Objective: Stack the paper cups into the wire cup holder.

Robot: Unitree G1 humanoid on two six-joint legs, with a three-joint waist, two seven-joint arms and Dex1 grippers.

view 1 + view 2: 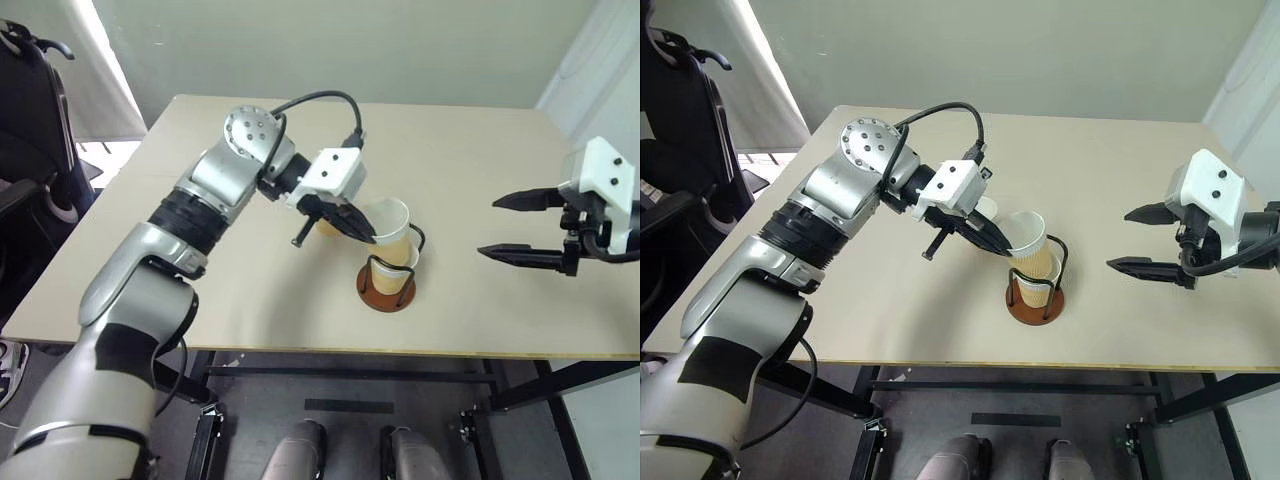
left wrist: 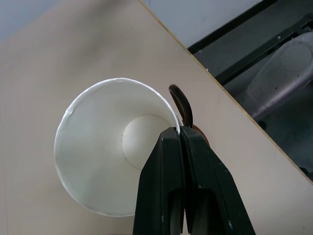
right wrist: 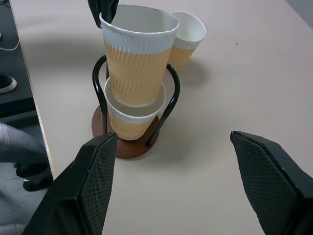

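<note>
While the left claw [image 2: 179,131] pinched a cup [image 3: 137,58] by its rim, half nested in the holder [image 3: 127,142] near the tabletop's front edge, the paper looked light, crushable; right claw [image 1: 520,227] gaped empty.

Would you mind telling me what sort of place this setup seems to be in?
Probably a lab or office test space: a plain tan table on black metal legs, bare pale walls, and a black chair beside it. On the table stand paper cups and a wire cup holder.
</note>
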